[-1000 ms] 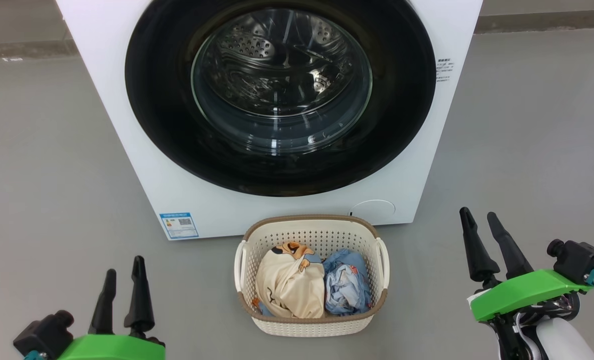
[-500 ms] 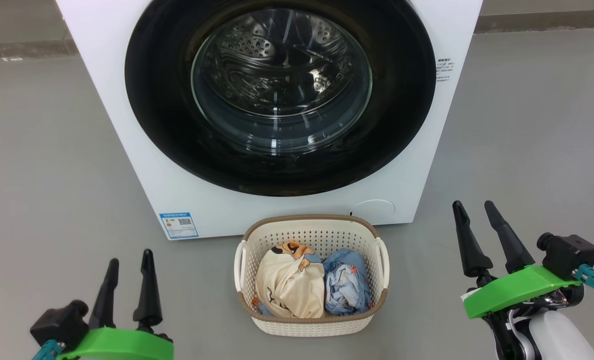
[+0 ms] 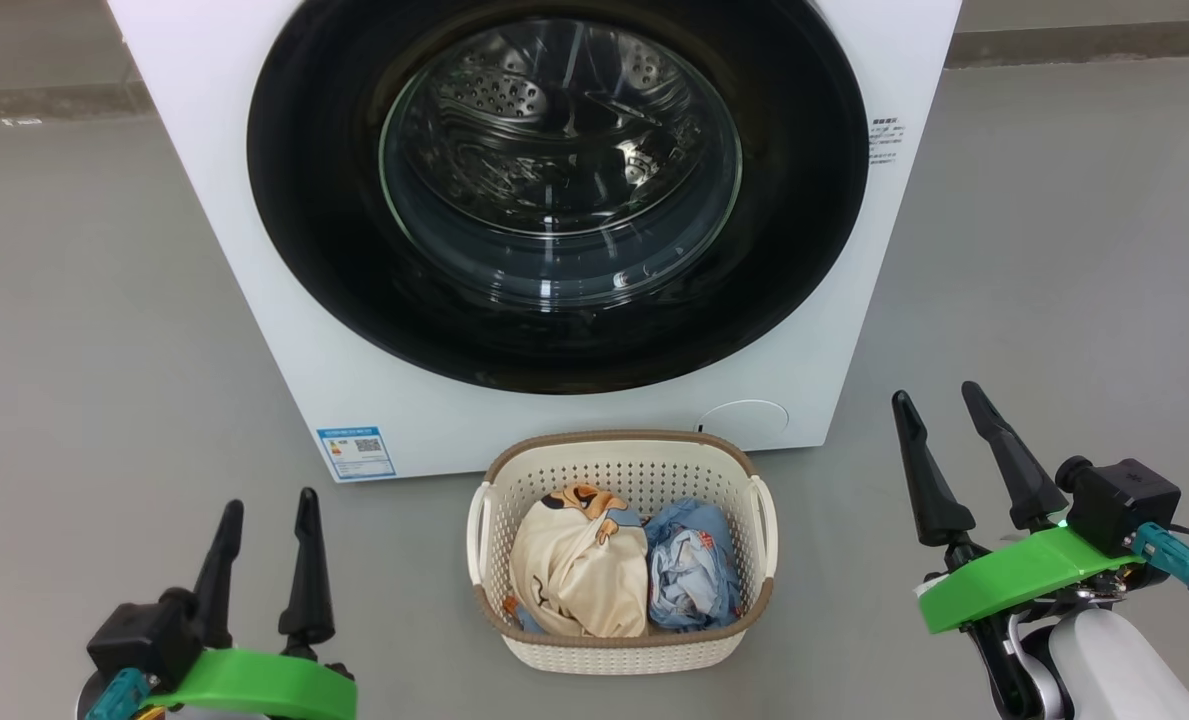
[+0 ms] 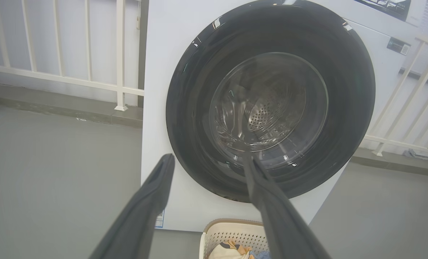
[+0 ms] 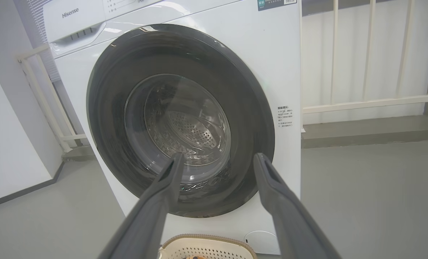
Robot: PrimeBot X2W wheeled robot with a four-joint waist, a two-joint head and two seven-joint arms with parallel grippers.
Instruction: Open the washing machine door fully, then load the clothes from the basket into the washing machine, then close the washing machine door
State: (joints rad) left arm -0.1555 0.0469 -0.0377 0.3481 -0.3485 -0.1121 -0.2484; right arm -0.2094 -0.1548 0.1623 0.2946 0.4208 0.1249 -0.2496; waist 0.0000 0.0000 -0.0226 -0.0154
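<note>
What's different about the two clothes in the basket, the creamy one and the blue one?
Colour: the cream garment is creamy with an orange-brown cartoon print; the blue garment is light blue. Place: the cream garment lies on the left of the basket, the blue garment on the right. Size: the cream bundle looks bigger than the blue one. Both are crumpled and lie side by side in it.
</note>
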